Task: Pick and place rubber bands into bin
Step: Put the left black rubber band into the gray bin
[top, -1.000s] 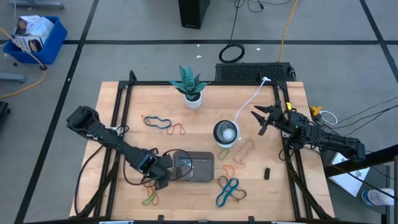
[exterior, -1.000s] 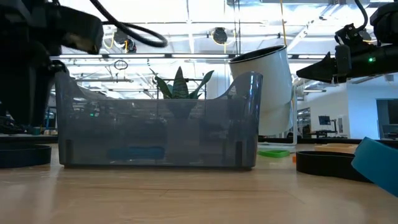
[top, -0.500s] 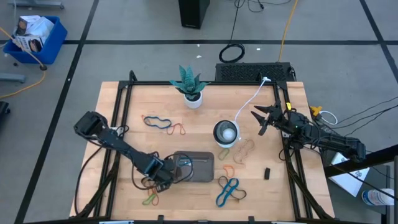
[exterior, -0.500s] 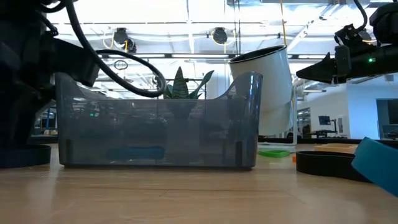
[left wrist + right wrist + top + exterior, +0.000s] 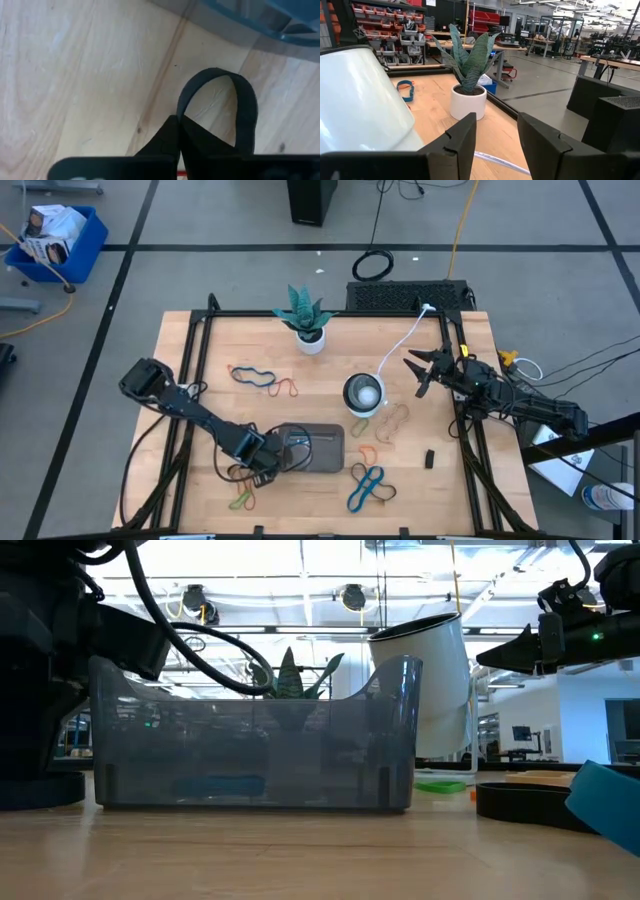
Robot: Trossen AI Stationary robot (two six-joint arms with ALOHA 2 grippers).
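My left gripper (image 5: 268, 469) is low at the table beside the left end of the dark grey bin (image 5: 314, 448), shut on a dark brown rubber band (image 5: 235, 95). A blue band (image 5: 295, 29) lies in the bin. Loose bands lie on the table: blue (image 5: 252, 376), red-orange (image 5: 288, 388), tan (image 5: 392, 420), blue (image 5: 368, 486), green-yellow (image 5: 242, 501). My right gripper (image 5: 418, 372) is open and empty, above the table's far right part. My left gripper (image 5: 179, 120) pinches the dark brown band at one spot (image 5: 181, 113) between its two shut fingertips. The rest of the band stands out beyond the tips as an open loop (image 5: 222, 74) over the boards. Whether the loop rests on the table I cannot tell.
A potted plant (image 5: 305, 318) stands at the far middle. A white-silver bowl (image 5: 363, 393) stands right of centre, with a white cable (image 5: 400, 345) running to the far edge. A small black block (image 5: 428, 458) lies near the right. A blue crate (image 5: 55, 238) sits on the floor.
My left arm has swung down and a little toward the bin, so that its gripper sits lower at the bin's left end. In the last half second it has kept still.
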